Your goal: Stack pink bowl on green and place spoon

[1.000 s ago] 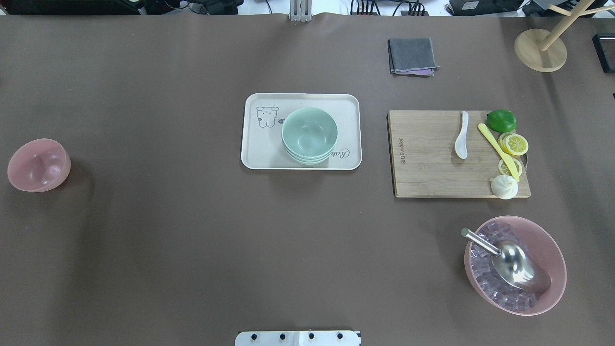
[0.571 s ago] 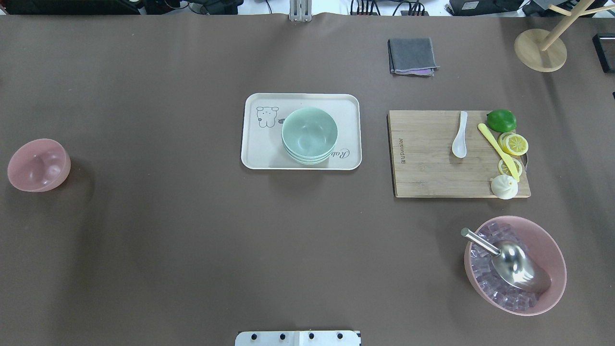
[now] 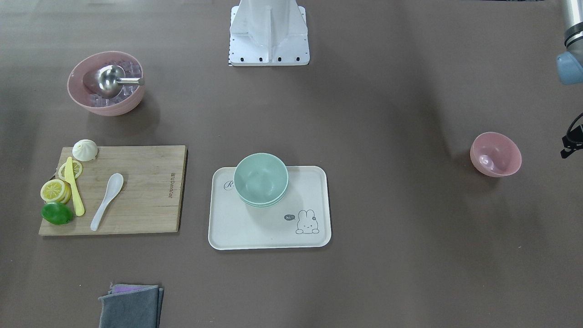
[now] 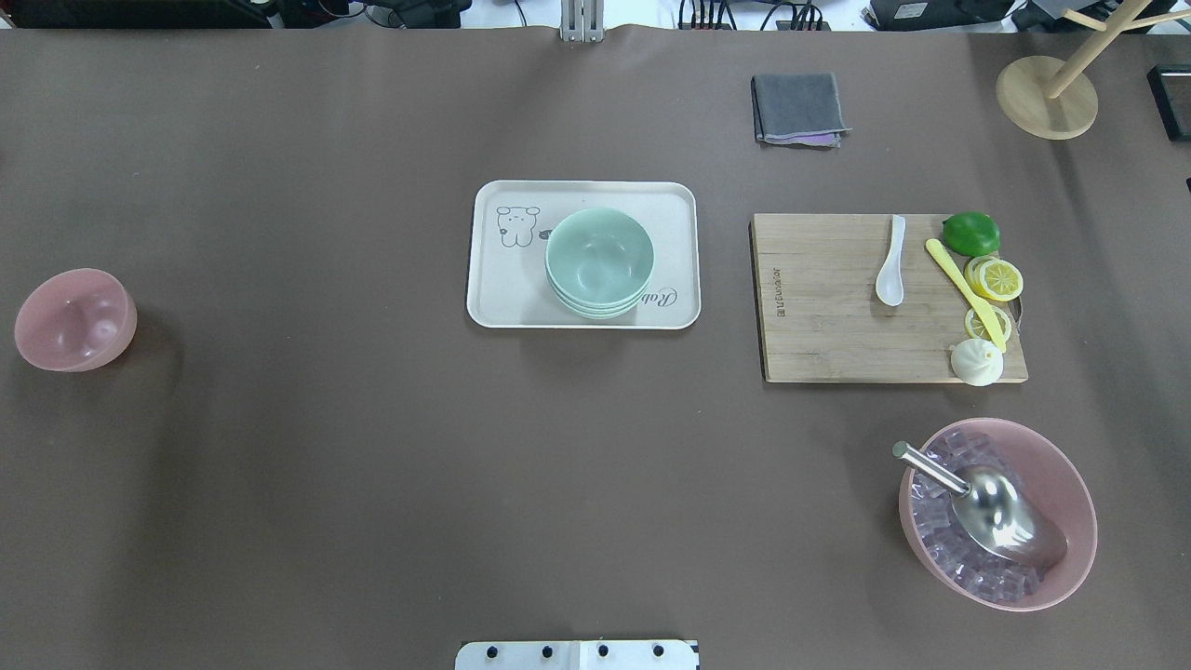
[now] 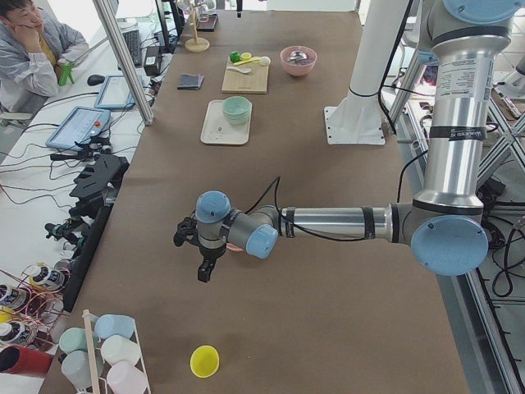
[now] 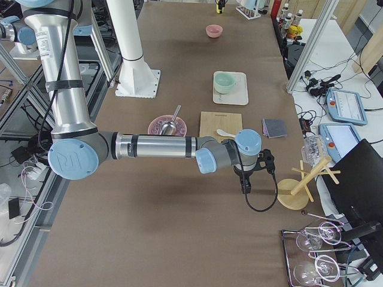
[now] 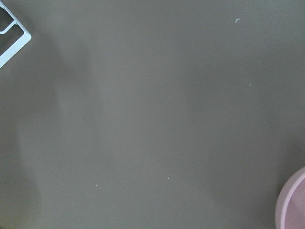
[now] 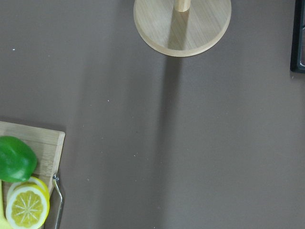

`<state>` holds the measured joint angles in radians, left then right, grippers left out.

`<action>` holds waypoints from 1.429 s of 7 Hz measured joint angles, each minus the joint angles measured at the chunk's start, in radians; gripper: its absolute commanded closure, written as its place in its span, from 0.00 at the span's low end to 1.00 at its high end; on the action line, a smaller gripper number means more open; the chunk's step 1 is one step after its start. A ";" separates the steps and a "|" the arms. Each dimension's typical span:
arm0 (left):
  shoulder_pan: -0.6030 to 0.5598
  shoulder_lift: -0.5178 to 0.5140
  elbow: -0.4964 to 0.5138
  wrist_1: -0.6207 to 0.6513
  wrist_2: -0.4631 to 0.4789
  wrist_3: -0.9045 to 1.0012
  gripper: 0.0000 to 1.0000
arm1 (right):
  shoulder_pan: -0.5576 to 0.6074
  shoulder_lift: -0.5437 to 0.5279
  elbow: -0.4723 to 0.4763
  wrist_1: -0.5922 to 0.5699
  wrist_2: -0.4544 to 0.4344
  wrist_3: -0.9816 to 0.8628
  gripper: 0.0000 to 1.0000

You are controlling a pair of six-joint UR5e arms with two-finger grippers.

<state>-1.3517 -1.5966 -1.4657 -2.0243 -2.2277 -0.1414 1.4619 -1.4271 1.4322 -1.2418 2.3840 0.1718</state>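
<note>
The tray [image 3: 255,230] reads "hi" (beside a drawn rabbit [image 3: 308,222]), green bowls [image 3: 261,178] atop.

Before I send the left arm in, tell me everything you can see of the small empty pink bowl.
The pink bowl is small, round and smooth, plastic by its look, empty, open side up. It sits alone on the brown table at the robot's far left, well apart from the tray of green bowls. Nothing else touches it.
</note>
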 measured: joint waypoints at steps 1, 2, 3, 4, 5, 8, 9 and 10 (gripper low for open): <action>0.000 0.004 -0.001 0.000 -0.001 -0.001 0.02 | -0.001 -0.008 0.008 0.000 0.001 0.000 0.00; 0.000 0.013 -0.004 -0.001 -0.002 -0.001 0.02 | -0.002 -0.022 0.022 0.001 0.000 0.001 0.00; 0.000 0.020 -0.006 -0.002 -0.007 -0.001 0.02 | -0.002 -0.030 0.032 0.001 -0.001 0.001 0.00; 0.000 0.023 -0.006 -0.002 -0.017 -0.001 0.02 | -0.004 -0.032 0.037 0.001 -0.001 0.001 0.00; 0.000 0.024 -0.006 -0.002 -0.026 -0.001 0.02 | -0.008 -0.031 0.041 0.001 -0.001 0.002 0.00; 0.000 0.032 -0.020 -0.001 -0.025 -0.004 0.02 | -0.032 -0.018 0.045 0.000 0.003 0.001 0.00; 0.000 0.032 -0.022 -0.003 -0.027 -0.004 0.02 | -0.034 -0.018 0.052 0.000 0.006 0.001 0.00; 0.000 0.030 -0.021 -0.009 -0.025 -0.002 0.02 | -0.036 -0.019 0.054 -0.001 0.007 0.001 0.00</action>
<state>-1.3515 -1.5668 -1.4867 -2.0330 -2.2531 -0.1433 1.4261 -1.4459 1.4866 -1.2423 2.3907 0.1732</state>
